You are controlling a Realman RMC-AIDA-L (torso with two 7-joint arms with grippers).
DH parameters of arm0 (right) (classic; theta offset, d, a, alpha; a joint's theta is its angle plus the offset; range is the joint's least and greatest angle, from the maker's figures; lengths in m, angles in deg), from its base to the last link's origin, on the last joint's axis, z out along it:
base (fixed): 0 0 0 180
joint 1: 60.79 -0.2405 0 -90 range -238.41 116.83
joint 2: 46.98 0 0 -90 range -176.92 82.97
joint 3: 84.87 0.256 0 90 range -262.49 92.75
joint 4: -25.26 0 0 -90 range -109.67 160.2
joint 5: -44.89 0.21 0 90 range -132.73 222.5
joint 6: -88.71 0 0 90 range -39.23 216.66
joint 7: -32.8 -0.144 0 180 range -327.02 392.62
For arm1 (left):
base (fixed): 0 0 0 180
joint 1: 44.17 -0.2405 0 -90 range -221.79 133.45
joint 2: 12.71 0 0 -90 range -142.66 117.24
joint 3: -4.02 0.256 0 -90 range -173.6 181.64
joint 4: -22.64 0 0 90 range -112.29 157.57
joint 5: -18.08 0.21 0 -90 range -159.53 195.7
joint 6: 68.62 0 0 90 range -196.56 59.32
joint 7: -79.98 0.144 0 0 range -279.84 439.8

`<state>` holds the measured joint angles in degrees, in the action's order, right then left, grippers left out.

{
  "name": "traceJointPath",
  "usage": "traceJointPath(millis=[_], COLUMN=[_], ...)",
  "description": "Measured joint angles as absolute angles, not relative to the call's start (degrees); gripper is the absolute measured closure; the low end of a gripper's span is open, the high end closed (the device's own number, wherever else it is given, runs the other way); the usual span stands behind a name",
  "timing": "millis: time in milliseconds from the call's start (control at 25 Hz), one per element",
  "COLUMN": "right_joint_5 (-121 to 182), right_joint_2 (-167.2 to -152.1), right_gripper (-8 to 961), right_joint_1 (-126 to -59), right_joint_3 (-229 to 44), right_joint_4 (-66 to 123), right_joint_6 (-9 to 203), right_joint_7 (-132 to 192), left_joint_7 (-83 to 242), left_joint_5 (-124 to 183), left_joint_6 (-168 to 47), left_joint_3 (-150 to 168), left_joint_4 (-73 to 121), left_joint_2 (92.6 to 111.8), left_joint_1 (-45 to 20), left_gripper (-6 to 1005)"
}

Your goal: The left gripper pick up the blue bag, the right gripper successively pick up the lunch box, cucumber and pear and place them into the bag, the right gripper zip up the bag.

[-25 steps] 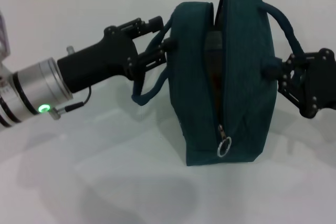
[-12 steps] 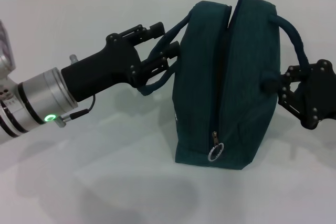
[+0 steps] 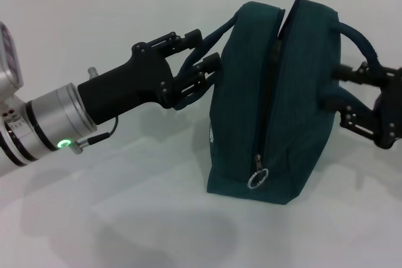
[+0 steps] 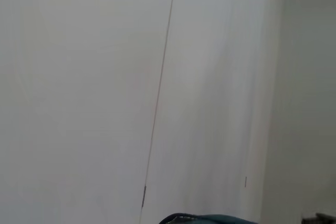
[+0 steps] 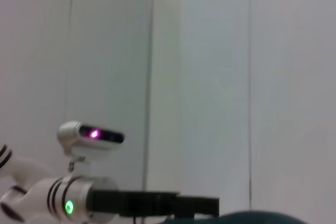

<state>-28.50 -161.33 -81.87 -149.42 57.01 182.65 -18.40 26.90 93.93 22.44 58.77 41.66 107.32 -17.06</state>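
The large dark teal-blue fabric bag [image 3: 276, 98] stands upright on the white table [image 3: 125, 218], and it serves as the landmark here. Its long zipper [image 3: 267, 105] runs up the face toward the camera and over the top, closed along the lower stretch and gaping at the top edge; the metal ring pull [image 3: 257, 179] hangs low on that face, near the bag's base. On the bag's left side, the left gripper [image 3: 204, 61], a black two-finger claw on a black arm with a silver cylindrical wrist and a green glowing ring [image 3: 61, 144], has its fingers partly open around the left looped handle [image 3: 207, 42], right against the bag's side wall. On the bag's right side, the right gripper [image 3: 333, 86], a black claw, reaches in with its fingers spread apart, one by the right looped handle [image 3: 358, 39] and the other touching the bag's side panel lower down. No lunch box, cucumber or pear can be made out. The left wrist view shows only a pale wall and a sliver of the bag's teal top [image 4: 210, 219]; the right wrist view shows the left arm's wrist with its green light [image 5: 68, 206] beyond the bag's upper edge [image 5: 257, 217].
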Motion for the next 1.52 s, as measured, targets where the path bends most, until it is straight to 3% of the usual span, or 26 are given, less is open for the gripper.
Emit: traceJointPath(millis=[200, 560, 760, 1160, 1520], right_joint_5=[-28.57, -38.30, -50.19, -55.37, -53.38], right_joint_2=[-161.70, -159.11, -158.85, -162.13, -162.29], right_gripper=[474, 251, 260, 279, 295], right_joint_1=[-81.14, -82.22, -85.80, -87.71, -87.52], right_joint_3=[-146.69, -147.14, -147.03, -147.86, -144.97], right_joint_4=[56.89, 57.22, 57.35, 58.57, 60.03], right_joint_6=[187.28, 198.49, 198.57, 185.54, 182.80], right_joint_7=[-17.84, -18.84, -25.46, -31.84, -31.43], left_joint_7=[27.83, 29.40, 29.43, 30.78, 32.83], left_joint_5=[94.12, 94.19, 94.20, 94.13, 94.27], left_joint_6=[22.43, 22.38, 22.37, 22.37, 22.42], left_joint_3=[58.78, 58.78, 59.00, 61.76, 64.69], left_joint_4=[40.14, 39.42, 39.42, 39.56, 39.95], left_joint_2=[107.39, 107.31, 107.33, 107.35, 107.20], left_joint_1=[-15.83, -15.24, -15.04, -14.84, -14.99], left_gripper=[439, 440, 440, 441, 441])
